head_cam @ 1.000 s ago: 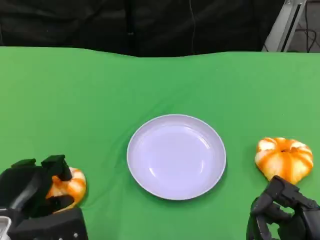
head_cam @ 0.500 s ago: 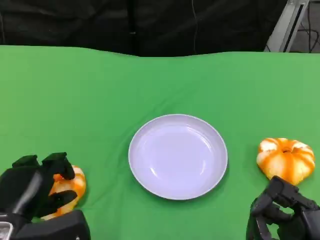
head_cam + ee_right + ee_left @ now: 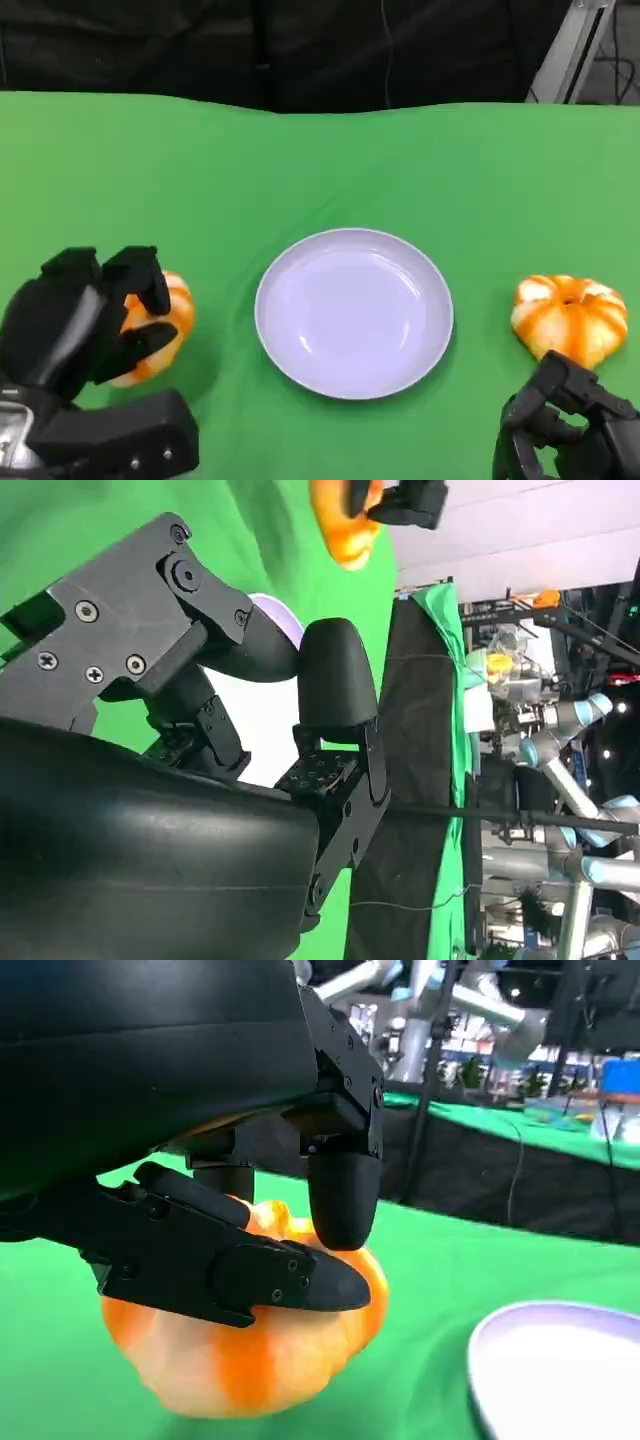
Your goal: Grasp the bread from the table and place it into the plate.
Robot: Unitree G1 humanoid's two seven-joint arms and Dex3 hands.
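While my left hand (image 3: 85, 320) grips the round orange-and-white bread roll (image 3: 160, 325), fingers wrapped over its top and a thumb pressed on its side, the shallow round white plate (image 3: 353, 312) lies to its right, holding nothing. So the carry goes rightward, toward the table's middle. My right hand (image 3: 565, 430) rests low with its fingers curled on nothing; a second orange-and-white roll (image 3: 568, 318) sits just beyond it on the green cloth (image 3: 320, 160).

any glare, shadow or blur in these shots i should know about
Head view: even light, sharp; soft sheen on the plate, faint shadow beside the bread held by the left hand. Left wrist view: the hand's near shell is dark and soft, background blurred. Right wrist view: turned sideways, right hand looms large and dark, background lights blown out.
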